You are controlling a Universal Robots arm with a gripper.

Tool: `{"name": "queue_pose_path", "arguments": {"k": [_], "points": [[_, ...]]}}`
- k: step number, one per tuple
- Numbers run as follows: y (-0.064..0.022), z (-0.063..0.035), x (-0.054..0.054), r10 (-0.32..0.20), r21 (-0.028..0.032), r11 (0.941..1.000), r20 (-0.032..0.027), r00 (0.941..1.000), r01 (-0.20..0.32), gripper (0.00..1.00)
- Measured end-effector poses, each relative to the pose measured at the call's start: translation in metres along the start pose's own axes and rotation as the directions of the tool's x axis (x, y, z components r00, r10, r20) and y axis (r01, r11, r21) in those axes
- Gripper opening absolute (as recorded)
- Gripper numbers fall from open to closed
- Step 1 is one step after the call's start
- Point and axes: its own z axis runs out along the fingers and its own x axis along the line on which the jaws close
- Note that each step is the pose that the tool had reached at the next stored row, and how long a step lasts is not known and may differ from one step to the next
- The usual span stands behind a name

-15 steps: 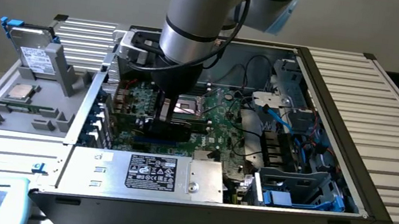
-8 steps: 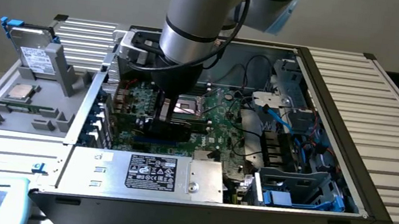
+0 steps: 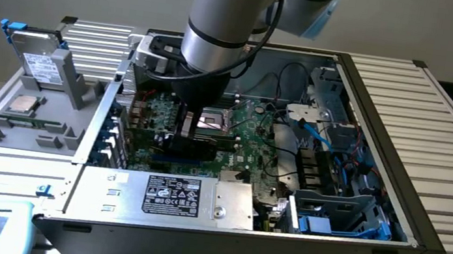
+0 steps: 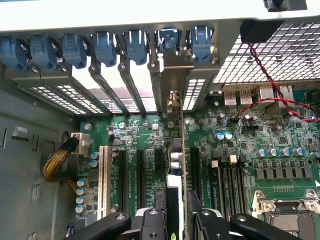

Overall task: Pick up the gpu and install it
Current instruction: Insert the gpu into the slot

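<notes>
Deep inside an open computer case (image 3: 220, 248), the arm's fingers (image 4: 198, 224) are pinching the gpu (image 4: 176, 150), which is standing on edge over the motherboard (image 4: 140, 130), its bracket end reaching the rear slot openings beneath a row of blue clips (image 4: 105, 45). From the exterior view, a black label (image 3: 172, 197) is showing on the power supply (image 3: 229, 207), its writing too small to read. Expansion slots on both sides of the card are lying open.

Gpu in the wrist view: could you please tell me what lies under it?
The gpu, gripped on edge by the gripper, stands over the green motherboard between black expansion slots. The slot directly beneath it is covered by the card itself.
</notes>
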Motion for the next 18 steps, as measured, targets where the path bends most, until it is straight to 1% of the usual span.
{"name": "queue_pose_path", "arguments": {"k": [9,15,16,18], "points": [[-0.0002,0.0007,0.0000,0.000,0.0001,1.0000,0.0000,1.0000,0.000,0.27],[0.0006,-0.0028,-0.0009,0.000,0.0003,1.0000,-0.0001,1.0000,0.000,0.27],[0.0007,-0.0029,-0.0008,-0.001,0.0002,1.0000,0.0008,1.0000,0.001,0.27],[0.0010,-0.0027,-0.0006,-0.002,0.0011,1.0000,0.0058,1.0000,0.002,0.27]]}}
